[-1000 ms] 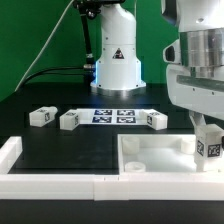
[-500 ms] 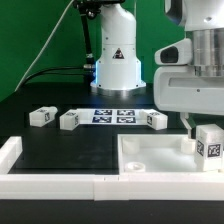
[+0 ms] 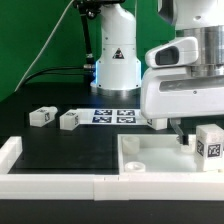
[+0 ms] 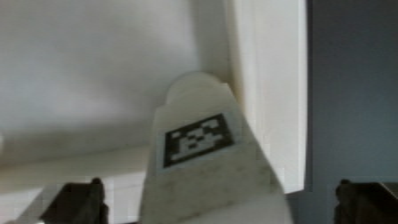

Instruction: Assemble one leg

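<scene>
- The leg (image 3: 209,141) stands upright at the tray (image 3: 150,160)'s corner on the exterior view's right, tag facing the camera; the gripper (image 3: 181,136) hangs just beside it, toward that view's left, and grips nothing.
- In the wrist view the leg (image 4: 208,150) sits between the dark fingertips (image 4: 80,200), which are spread well apart, clear of it.
- Only the exterior view shows three more legs (image 3: 41,116) on the black table (image 3: 60,150), the marker board (image 3: 113,116), and a white border bar (image 3: 50,186).
- Tag patterns are visible; no writing is legible.
</scene>
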Tool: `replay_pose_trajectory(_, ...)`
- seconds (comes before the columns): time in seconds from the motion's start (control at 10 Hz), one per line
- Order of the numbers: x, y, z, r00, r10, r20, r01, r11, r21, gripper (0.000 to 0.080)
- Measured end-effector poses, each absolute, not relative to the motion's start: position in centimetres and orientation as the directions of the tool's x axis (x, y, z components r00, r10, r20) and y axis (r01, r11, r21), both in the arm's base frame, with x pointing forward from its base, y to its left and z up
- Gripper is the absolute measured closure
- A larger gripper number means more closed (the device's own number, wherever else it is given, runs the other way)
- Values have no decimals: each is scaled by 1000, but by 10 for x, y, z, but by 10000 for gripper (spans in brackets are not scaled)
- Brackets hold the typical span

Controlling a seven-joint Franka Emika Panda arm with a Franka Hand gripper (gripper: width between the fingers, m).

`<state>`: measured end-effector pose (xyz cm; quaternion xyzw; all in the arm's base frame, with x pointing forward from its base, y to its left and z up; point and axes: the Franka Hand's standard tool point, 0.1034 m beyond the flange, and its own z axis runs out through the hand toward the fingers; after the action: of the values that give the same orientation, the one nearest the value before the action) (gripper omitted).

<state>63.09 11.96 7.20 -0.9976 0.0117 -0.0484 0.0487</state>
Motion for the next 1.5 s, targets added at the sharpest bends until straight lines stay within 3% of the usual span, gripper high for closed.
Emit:
replay_pose_trajectory(0.2, 631, 118, 72, 987, 119, 112, 128, -989, -76, 150)
replay_pose_trajectory(0.4, 631, 118, 72, 990, 86, 109, 95, -992, -80, 412)
replay_pose_trajectory(0.5, 631, 118, 72, 990, 86, 109, 95, -992, -80, 412)
replay_pose_trajectory(0.6, 631, 118, 72, 990, 86, 109, 95, -992, -80, 509)
replay_pose_trajectory(1.0, 631, 117, 72, 994, -38, 99, -29, -995, -92, 509)
replay_pose_trajectory(1.3, 629, 114, 71, 851, -524, 48, -514, -847, -133, 508)
replay_pose_trajectory(1.4, 629, 114, 71, 815, -579, 38, -570, -811, -136, 508)
replay_pose_trajectory(1.5, 628, 114, 70, 695, -719, 11, -711, -689, -140, 507)
